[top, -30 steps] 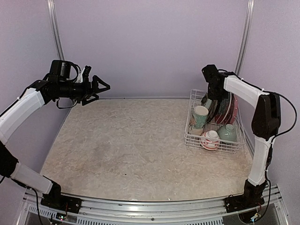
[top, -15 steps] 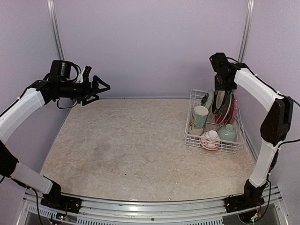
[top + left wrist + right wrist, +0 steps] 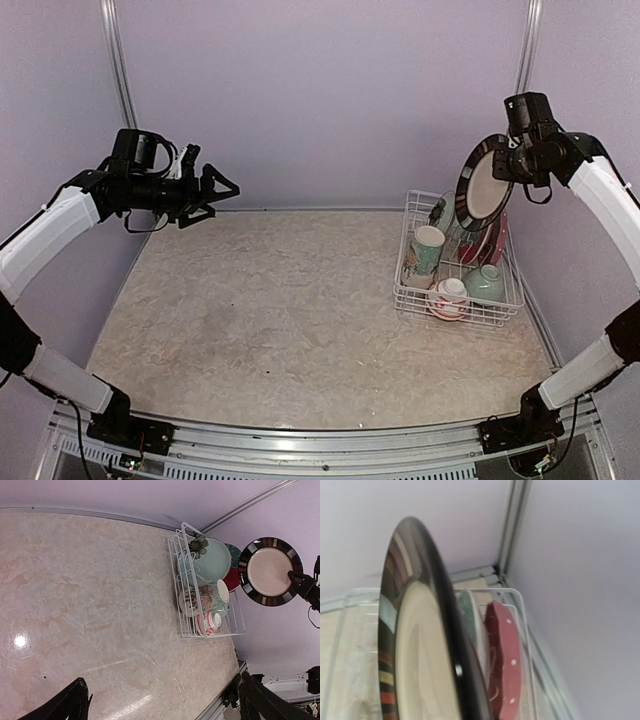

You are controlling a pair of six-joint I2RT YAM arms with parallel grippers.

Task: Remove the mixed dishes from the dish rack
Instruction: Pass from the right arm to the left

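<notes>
My right gripper [image 3: 516, 166] is shut on the rim of the black-rimmed plate [image 3: 483, 184], which hangs upright in the air above the white wire dish rack [image 3: 452, 318]. The plate covers the left and middle of the right wrist view [image 3: 417, 655] and hides the fingers there. In the rack stand a light teal plate [image 3: 212, 560], a pink dotted plate [image 3: 505, 655], the cream mug [image 3: 427, 250], a mint bowl [image 3: 487, 283] and a white-pink bowl [image 3: 449, 298]. My left gripper [image 3: 226, 189] is open and empty, held high over the table's far left, well away from the rack.
The rack sits in the far right corner, close to the back wall and the right wall. A metal post [image 3: 512, 530] runs up that corner. The marbled tabletop [image 3: 270, 300] stretches left of the rack.
My right arm has lifted the black-rimmed plate out of the rack, up and to the right. The left gripper has shifted only slightly.
</notes>
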